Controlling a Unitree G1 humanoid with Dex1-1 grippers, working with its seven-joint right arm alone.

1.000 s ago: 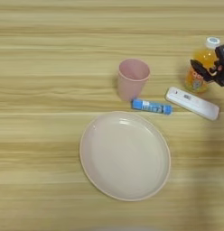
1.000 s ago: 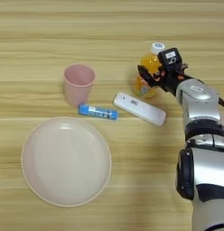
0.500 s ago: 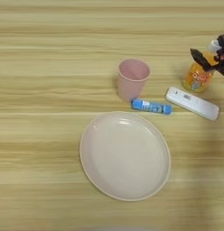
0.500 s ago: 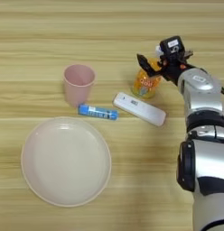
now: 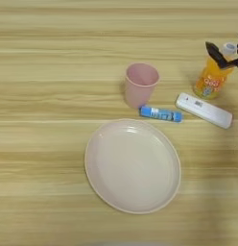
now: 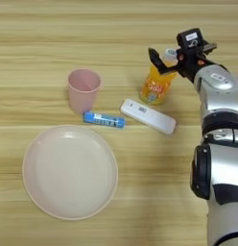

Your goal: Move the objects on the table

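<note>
Worktop of light-brown wood with horizontal grain fills both views; near its right side stands the small orange juice bottle with a white cap, upright; the black two-fingered tool on the silver forearm sits at the bottle's neck, one finger showing to the left of the cap, though the fingers are wide open and do not clamp the bottle. Just in front of the bottle lies the white rectangular remote-like device, flat and slanted; to its left the small blue tube lies flat, just beside the foot of the upright pink plastic cup; the large round beige plate rests nearer the camera, close to the tube.
</note>
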